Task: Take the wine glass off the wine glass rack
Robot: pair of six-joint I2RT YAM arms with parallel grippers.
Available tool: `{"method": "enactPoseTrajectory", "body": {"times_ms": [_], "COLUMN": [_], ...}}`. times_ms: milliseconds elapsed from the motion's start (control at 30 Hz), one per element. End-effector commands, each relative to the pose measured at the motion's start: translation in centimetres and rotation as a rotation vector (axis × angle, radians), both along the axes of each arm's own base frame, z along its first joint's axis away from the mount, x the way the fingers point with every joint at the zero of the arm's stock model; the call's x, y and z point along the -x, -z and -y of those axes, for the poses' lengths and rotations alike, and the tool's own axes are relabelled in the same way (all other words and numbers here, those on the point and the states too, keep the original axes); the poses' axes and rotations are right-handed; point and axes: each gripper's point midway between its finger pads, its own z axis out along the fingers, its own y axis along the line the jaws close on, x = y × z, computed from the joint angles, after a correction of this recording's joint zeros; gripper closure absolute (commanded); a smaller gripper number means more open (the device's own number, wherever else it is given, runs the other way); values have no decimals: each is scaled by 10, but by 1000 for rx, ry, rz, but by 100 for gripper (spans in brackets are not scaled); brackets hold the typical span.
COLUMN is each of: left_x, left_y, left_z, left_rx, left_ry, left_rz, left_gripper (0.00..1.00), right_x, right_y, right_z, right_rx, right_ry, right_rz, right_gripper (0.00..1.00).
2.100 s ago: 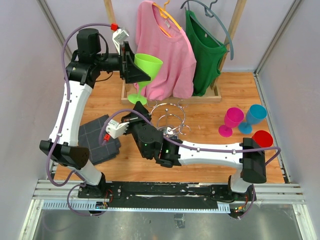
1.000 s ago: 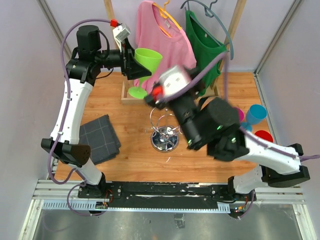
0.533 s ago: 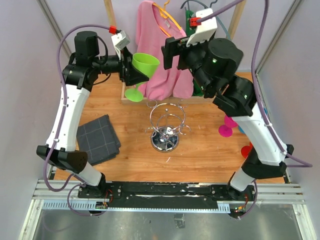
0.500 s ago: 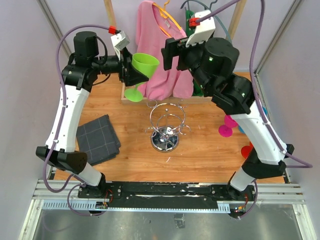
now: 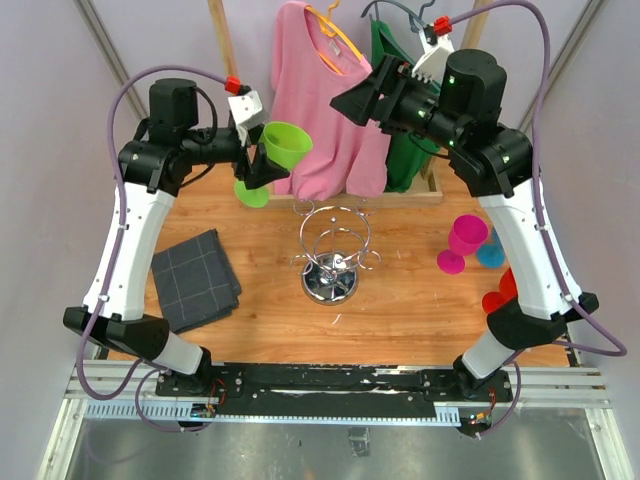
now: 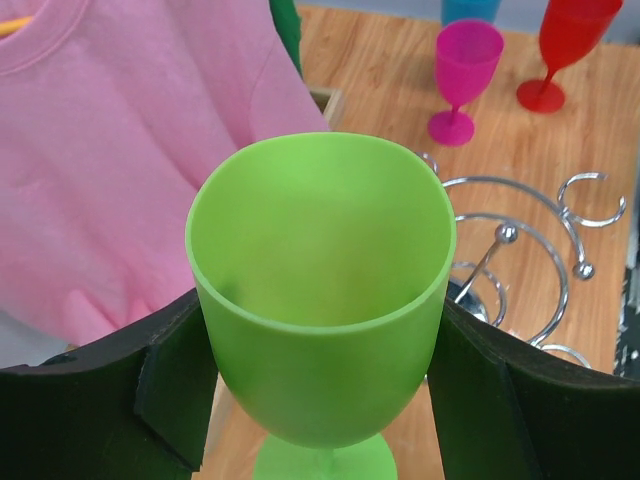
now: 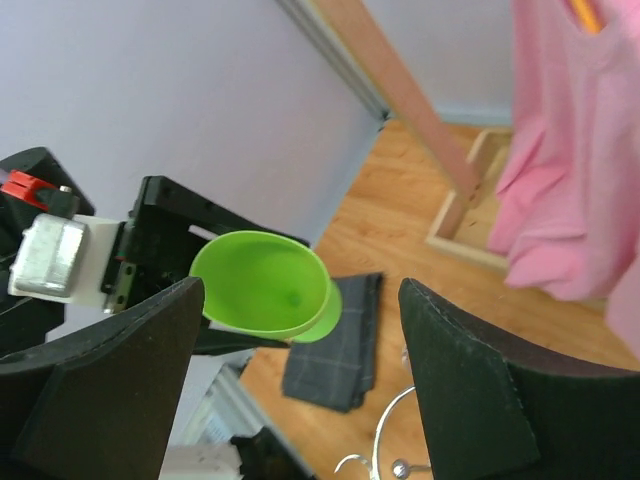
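A robot test cell in a lab: plain lilac panel walls (image 5: 40, 200) box in a wood-grain tabletop (image 5: 400, 300). A silver metal mounting rail (image 5: 575, 385) spans the near edge, and a staged wooden clothes rack (image 5: 222, 40) stands far.

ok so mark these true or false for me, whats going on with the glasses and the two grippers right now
1. The left gripper holds the green wine glass by its bowl. True.
2. A glass hangs on the chrome wine glass rack. False: its looping arms carry nothing.
3. The right gripper is shut on the magenta wine glass. False: it is open and empty, raised in front of the hanging clothes, and the magenta wine glass stands on the table.
4. The grey cloth lies on the table, on the left arm's side of the rack. True.
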Motion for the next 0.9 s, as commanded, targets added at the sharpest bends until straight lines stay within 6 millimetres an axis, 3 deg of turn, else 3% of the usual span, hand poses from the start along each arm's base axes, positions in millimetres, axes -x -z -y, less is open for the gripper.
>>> {"method": "enactPoseTrajectory", "body": {"times_ms": [0,433,867], "left_x": [7,11,14], "left_y": [6,3,2], "left_z": [-11,-7,-4], "left_rx": [-134,-189,-184], "left_ry": [-10,0,8], "left_rz": [147,215,213], "left_gripper": [43,43,43], "right_x": [25,29,28], "right_y": [12,73,102], "right_z": [-20,-43,-67], "right_rx": [-105,22,82], "right_ry": [-215,-336,-380], "right_rz": [-182,-328,-366], "right_gripper": [21,24,29]}}
